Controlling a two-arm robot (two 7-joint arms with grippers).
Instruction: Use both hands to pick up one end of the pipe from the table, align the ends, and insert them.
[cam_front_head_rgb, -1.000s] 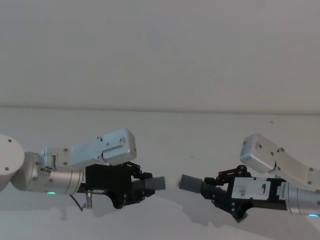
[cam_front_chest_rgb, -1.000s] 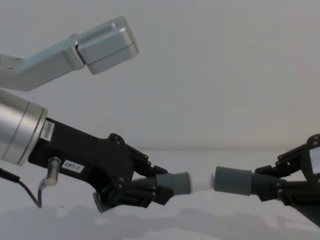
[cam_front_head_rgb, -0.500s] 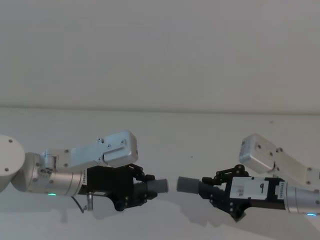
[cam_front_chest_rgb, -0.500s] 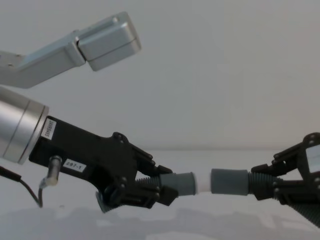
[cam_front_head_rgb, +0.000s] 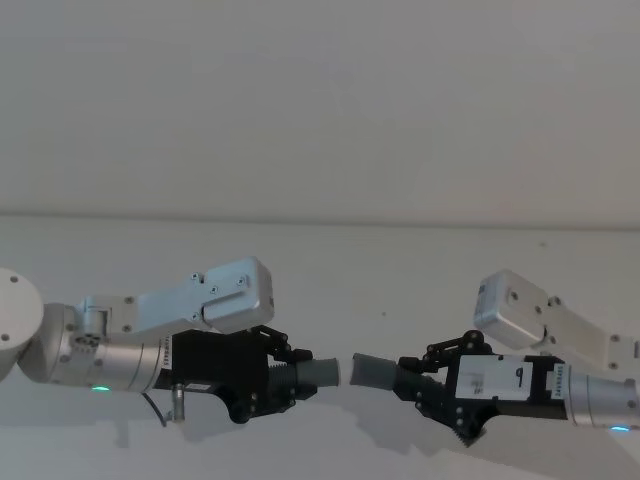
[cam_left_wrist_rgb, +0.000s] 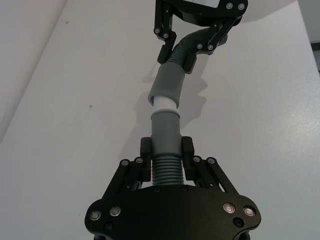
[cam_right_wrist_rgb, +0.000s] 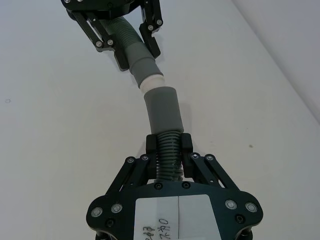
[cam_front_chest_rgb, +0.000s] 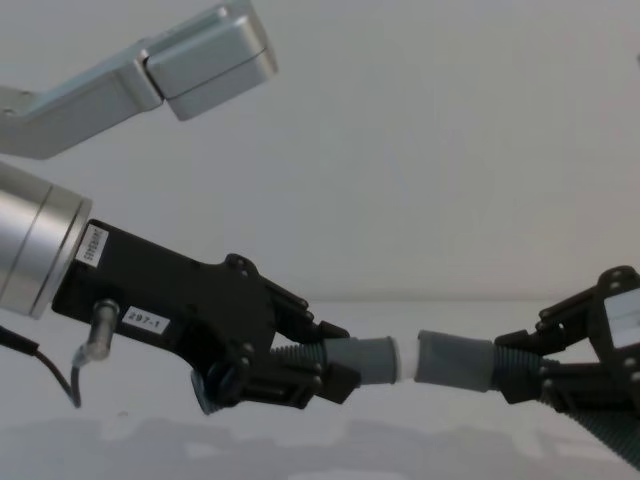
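Note:
Above the white table (cam_front_head_rgb: 330, 270), my left gripper (cam_front_head_rgb: 283, 378) is shut on the ribbed middle of a dark grey pipe piece (cam_front_chest_rgb: 368, 358) with a white tip (cam_front_chest_rgb: 407, 360). My right gripper (cam_front_head_rgb: 420, 380) is shut on the ribbed part of the other grey pipe piece (cam_front_chest_rgb: 455, 360). The white tip meets that piece's open end, and a short white band shows between them. In the left wrist view, the held piece (cam_left_wrist_rgb: 165, 131) and its tip (cam_left_wrist_rgb: 163, 104) run into the other piece (cam_left_wrist_rgb: 167, 85) at a slight angle. The right wrist view shows the same joint (cam_right_wrist_rgb: 150, 82).
The table (cam_front_chest_rgb: 420, 440) lies bare beneath both arms, with a plain pale wall (cam_front_head_rgb: 320, 100) behind it. The left arm's silver wrist housing (cam_front_chest_rgb: 205, 60) hangs high on the left in the chest view.
The two grippers have moved toward each other. The gap between the pipe ends has closed, and less of the white tip shows than a second ago.

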